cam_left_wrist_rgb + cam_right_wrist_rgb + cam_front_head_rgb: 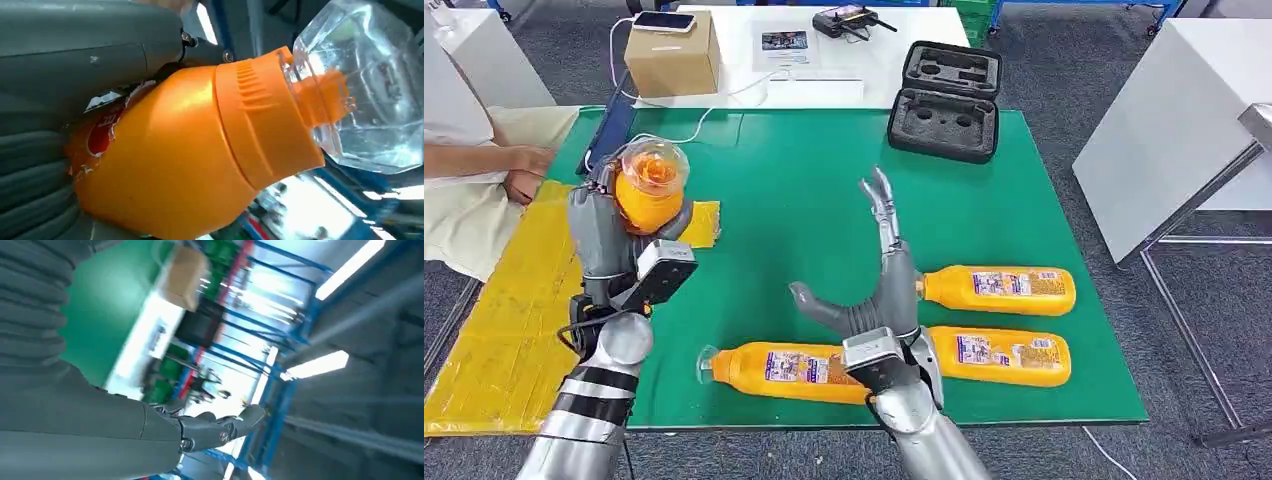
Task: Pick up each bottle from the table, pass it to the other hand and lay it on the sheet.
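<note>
Glossy orange plastic bottle (190, 165), clear plastic cap (365, 85), matt green tabletop (804, 200)

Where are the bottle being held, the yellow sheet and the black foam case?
held bottle (646, 192), head view, on its orange body above the left robot hand.
yellow sheet (499, 330), head view, on a bare stretch.
black foam case (944, 125), head view, on the lower tray's foam.

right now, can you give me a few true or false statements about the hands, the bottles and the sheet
1. The left hand holds an orange bottle. True.
2. The right hand holds a bottle. False: it is open, fingers spread.
3. Three bottles lie on the green table. True.
4. A bottle already lies on the yellow sheet. False: no bottle rests on it.
5. The black foam case is closed. False: it is open.
</note>
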Robot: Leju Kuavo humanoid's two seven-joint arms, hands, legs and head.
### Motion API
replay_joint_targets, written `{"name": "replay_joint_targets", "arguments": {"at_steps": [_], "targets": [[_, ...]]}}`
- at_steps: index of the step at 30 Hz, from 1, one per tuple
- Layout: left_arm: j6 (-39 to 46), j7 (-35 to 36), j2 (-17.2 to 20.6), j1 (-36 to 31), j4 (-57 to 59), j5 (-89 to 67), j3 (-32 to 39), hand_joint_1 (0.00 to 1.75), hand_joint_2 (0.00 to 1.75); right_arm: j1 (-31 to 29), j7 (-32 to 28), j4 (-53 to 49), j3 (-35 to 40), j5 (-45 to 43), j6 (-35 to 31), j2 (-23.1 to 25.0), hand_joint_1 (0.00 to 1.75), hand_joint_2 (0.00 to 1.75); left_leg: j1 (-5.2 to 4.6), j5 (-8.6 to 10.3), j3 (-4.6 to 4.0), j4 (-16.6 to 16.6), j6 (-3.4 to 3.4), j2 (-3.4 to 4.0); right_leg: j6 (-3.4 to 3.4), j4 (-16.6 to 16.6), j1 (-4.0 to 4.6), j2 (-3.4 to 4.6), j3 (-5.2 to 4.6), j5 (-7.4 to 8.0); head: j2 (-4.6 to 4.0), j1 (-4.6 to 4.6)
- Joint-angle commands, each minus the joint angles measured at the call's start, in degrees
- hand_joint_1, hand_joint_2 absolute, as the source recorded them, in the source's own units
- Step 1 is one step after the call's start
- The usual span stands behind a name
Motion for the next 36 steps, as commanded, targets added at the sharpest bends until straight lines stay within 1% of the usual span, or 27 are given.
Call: {"name": "replay_joint_targets", "arguments": {"at_steps": [1,2,3,4,5,7,8,10,11,12,13,14,16,17,18,19,20,22,23,26,27,28,29,30,33,35,36], "targets": [[0.7,7.0,1.5,-7.6,10.4,-35.1,13.7,1.75,1.75,0.5,-3.2,-11.2,3.7,-3.2,-4.0,-4.7,0.0,1.75,0.06,-0.09,0.2,0.1,-0.09,0.08,-0.09,0.0,0.04,0.18,0.21,-0.06,0.0,-0.02],[0.7,8.0,2.8,-8.6,12.6,-35.8,12.4,1.75,1.75,0.7,-3.8,-12.3,4.1,-3.1,-5.0,-5.0,0.0,1.75,0.08,-0.12,0.27,0.1,-0.11,0.08,-0.1,0.0,0.05,0.2,0.3,-0.09,0.0,0.02],[0.7,7.8,4.7,-8.9,12.5,-37.1,9.5,1.75,1.75,0.6,-4.2,-13.6,4.7,-2.9,-6.5,-5.5,0.0,1.75,0.03,-0.01,0.15,0.0,-0.11,-0.02,-0.07,0.0,0.01,0.07,0.18,-0.04,0.0,0.02],[0.7,7.4,5.7,-8.7,13.3,-37.2,7.8,1.75,1.75,0.4,-4.2,-14.0,5.0,-2.9,-6.9,-5.8,0.0,1.75,0.05,-0.05,0.24,0.0,-0.15,-0.04,-0.1,0.0,0.03,0.07,0.28,-0.09,0.0,0.0],[0.7,8.0,6.5,-8.5,14.8,-37.2,6.9,1.75,1.75,0.2,-4.1,-14.4,5.4,-3.9,-6.8,-6.1,0.0,1.75,0.01,0.01,0.16,0.0,-0.11,0.04,-0.07,0.0,-0.01,0.08,0.15,-0.01,0.0,0.0],[0.7,9.4,7.8,-8.1,15.3,-37.2,5.1,1.75,1.75,-0.2,-4.0,-14.3,5.8,-4.4,-7.1,-6.6,0.0,1.75,0.07,-0.07,0.29,0.0,-0.16,0.06,-0.11,0.0,0.05,0.13,0.3,-0.06,0.0,0.0],[0.7,10.9,8.9,-8.4,17.7,-37.2,3.2,1.75,1.75,-0.6,-4.0,-14.0,6.1,-4.4,-7.1,-6.9,0.0,1.75,0.04,-0.08,0.37,0.0,-0.18,0.09,-0.13,0.0,0.02,0.17,0.37,-0.08,0.0,-0.02],[0.7,10.9,8.9,-8.4,17.7,-37.2,3.2,1.75,1.75,-0.6,-4.0,-14.0,6.1,-4.4,-7.1,-6.9,0.0,1.75,0.07,-0.15,0.58,-0.1,-0.22,0.02,-0.16,-0.1,0.04,0.14,0.62,-0.17,0.0,0.0],[0.7,16.3,12.7,-10.2,20.9,-32.6,-5.3,1.75,1.75,-1.0,-4.1,-13.1,6.3,-4.1,-6.6,-6.8,0.0,1.75,0.05,-0.1,0.48,-0.1,-0.18,0.02,-0.12,-0.1,0.03,0.12,0.53,-0.12,0.0,0.02],[0.7,13.2,10.7,-9.5,23.1,-34.2,-1.1,1.75,1.75,-1.5,-3.8,-12.6,6.7,-5.0,-6.1,-7.3,0.0,1.75,0.03,-0.02,0.27,0.0,-0.14,-0.01,-0.07,0.0,0.01,0.07,0.31,-0.06,0.0,0.02],[0.7,15.0,10.9,-10.1,24.7,-34.3,-3.0,1.75,1.75,-1.9,-3.8,-12.3,7.2,-5.6,-6.2,-7.7,0.0,1.75,0.04,-0.08,0.42,0.0,-0.18,0.1,-0.11,0.0,0.02,0.21,0.44,-0.08,0.0,0.0],[0.7,15.0,10.9,-10.1,24.7,-34.3,-3.0,1.75,1.75,-1.9,-3.8,-12.3,7.2,-5.6,-6.2,-7.7,0.0,1.75,0.07,-0.11,0.45,0.0,-0.19,0.11,-0.12,0.0,0.04,0.2,0.49,-0.11,0.0,-0.02],[0.7,15.0,10.9,-10.1,24.7,-34.3,-3.0,1.75,1.75,-1.9,-3.8,-12.3,7.2,-5.6,-6.2,-7.7,0.0,1.75,0.05,-0.06,0.41,0.0,-0.18,0.05,-0.11,-0.1,0.02,0.13,0.43,-0.09,0.0,0.02],[0.7,15.0,10.9,-10.1,24.7,-34.3,-3.0,1.75,1.75,-1.9,-3.8,-12.3,7.2,-5.6,-6.2,-7.7,0.0,1.75,0.04,0.01,0.23,0.0,-0.14,0.04,-0.07,0.0,0.02,0.13,0.24,-0.02,0.0,0.0],[0.7,14.0,10.7,-10.6,26.3,-34.1,-2.0,1.75,1.75,-2.3,-4.0,-11.5,7.5,-5.4,-6.5,-7.6,0.0,1.75,0.07,-0.04,0.27,0.0,-0.16,0.04,-0.09,0.0,0.05,0.15,0.31,-0.06,0.0,0.0],[0.7,12.7,10.0,-10.7,27.5,-34.0,-0.3,1.75,1.75,-2.4,-4.0,-11.4,7.5,-5.5,-6.5,-7.6,0.0,1.75,0.12,-0.17,0.54,0.0,-0.24,0.05,-0.17,0.0,0.09,0.24,0.6,-0.19,0.0,0.0],[0.7,11.6,9.1,-11.2,29.6,-34.4,1.5,1.75,1.75,-2.7,-3.5,-11.1,7.9,-6.2,-5.3,-7.7,0.0,1.75,0.11,-0.16,0.56,0.0,-0.24,0.12,-0.18,0.0,0.08,0.3,0.59,-0.16,0.0,0.0],[0.7,11.3,8.2,-12.1,32.3,-35.4,2.8,1.75,1.75,-3.4,-3.0,-10.2,7.9,-6.6,-4.4,-7.6,0.0,1.75,0.09,-0.13,0.5,0.0,-0.2,0.1,-0.14,0.0,0.06,0.28,0.55,-0.12,0.0,0.02],[0.7,11.8,7.9,-12.7,33.7,-36.3,3.1,1.75,1.75,-3.9,-2.9,-9.5,7.9,-6.7,-4.2,-7.3,0.0,1.75,0.06,0.0,0.23,0.0,-0.13,0.07,-0.06,0.0,0.04,0.19,0.27,0.0,0.0,0.0],[0.7,13.7,7.9,-15.5,41.0,-37.2,3.8,1.75,1.75,-5.3,-2.5,-7.5,8.2,-7.4,-2.6,-6.7,0.0,1.75,0.11,-0.1,0.48,0.0,-0.21,0.1,-0.14,0.0,0.07,0.28,0.54,-0.1,0.0,0.0],[0.7,14.0,8.0,-15.9,42.3,-37.0,4.2,1.75,1.75,-5.4,-2.5,-7.0,8.5,-7.2,-2.4,-6.6,0.0,1.75,0.07,0.01,0.23,0.0,-0.15,0.09,-0.08,0.0,0.04,0.18,0.26,-0.01,0.0,0.0],[0.7,14.0,8.0,-15.9,42.3,-37.0,4.2,1.75,1.75,-5.4,-2.5,-7.0,8.5,-7.2,-2.4,-6.6,0.0,1.75,0.08,-0.01,0.28,0.0,-0.17,0.06,-0.09,0.0,0.05,0.17,0.32,-0.03,0.0,0.0],[0.7,14.6,8.3,-16.3,44.1,-37.2,4.4,1.75,1.75,-5.7,-2.4,-6.2,9.0,-7.1,-2.5,-6.5,0.0,1.75,0.13,-0.13,0.56,0.0,-0.26,0.07,-0.19,0.0,0.09,0.26,0.61,-0.14,0.0,0.0],[0.7,15.2,8.9,-16.2,44.6,-37.2,3.4,1.75,1.75,-5.7,-2.4,-6.0,9.1,-7.0,-2.5,-6.5,0.0,1.75,0.06,0.02,0.24,0.0,-0.15,0.09,-0.08,0.0,0.04,0.19,0.26,0.0,0.0,0.0],[0.7,15.7,9.1,-16.3,45.2,-37.2,2.8,1.75,1.75,-5.7,-2.4,-5.9,9.2,-7.0,-2.6,-6.4,0.0,1.75,0.08,-0.08,0.37,0.0,-0.18,0.15,-0.1,0.0,0.07,0.27,0.4,-0.07,0.0,0.0],[0.7,15.7,9.1,-16.3,45.2,-37.2,2.8,1.75,1.75,-5.7,-2.4,-5.9,9.2,-7.0,-2.6,-6.4,0.0,1.75,0.07,0.01,0.16,0.0,-0.13,0.09,-0.05,0.1,0.06,0.17,0.18,0.0,0.0,0.0],[0.7,16.7,9.4,-16.4,46.3,-37.2,1.8,1.75,1.75,-5.7,-2.4,-5.9,9.2,-7.0,-2.5,-6.5,0.0,1.75,0.1,-0.06,0.29,0.0,-0.16,0.1,-0.09,0.0,0.09,0.22,0.33,-0.07,0.0,0.0]]}}
